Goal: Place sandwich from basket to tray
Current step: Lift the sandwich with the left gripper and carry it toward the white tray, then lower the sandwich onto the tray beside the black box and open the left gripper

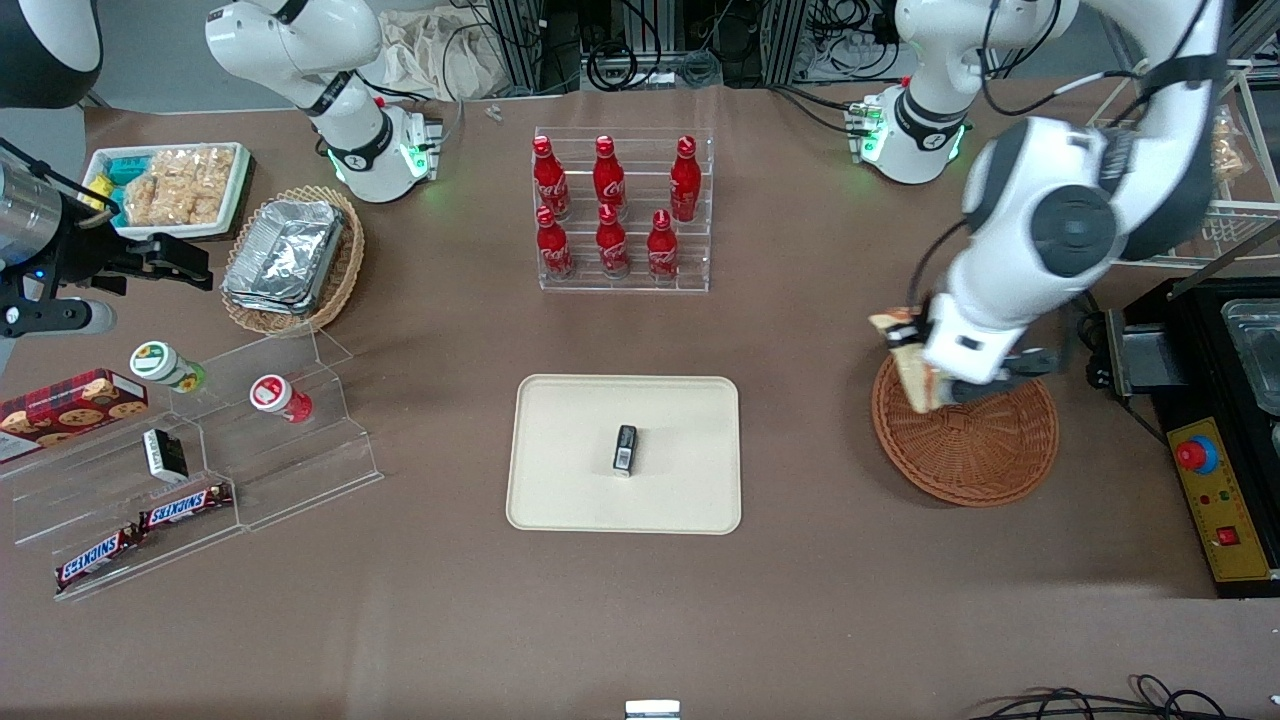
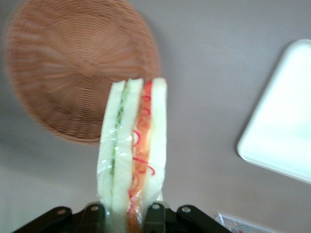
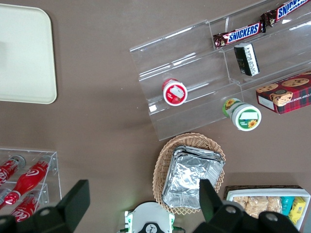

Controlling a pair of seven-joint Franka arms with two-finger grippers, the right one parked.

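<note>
Seen from the front, the tool [image 1: 935,385] hangs over the rim of the basket [image 1: 975,450] on the side facing the tray [image 1: 560,490], clenched on the sandwich [image 1: 912,372]. The sandwich is lifted clear of the wicker, its pale wedge sticking out from under the white arm, partly above the basket's edge and partly above the bare counter [image 1: 800,600]. The cream tray lies well apart from the basket, toward the parked arm's end, and a small dark packet [image 1: 625,449] rests near its middle. A clear rack of red bottles [image 1: 612,205] stands farther from the camera than the tray.

Seen from the left wrist, the sandwich [image 2: 133,150] is held upright between the black fingers [image 2: 156,216], which press against its two bread faces. Its cut edge faces the camera, with green filling in one layer and red in the other, all under clear wrap. Below it lies the basket [image 2: 73,63], with nothing in it, and a corner of the tray [image 2: 286,131] shows on the counter [image 2: 209,48] nearby.

From the right wrist, only one end of the tray [image 3: 24,58] appears.
</note>
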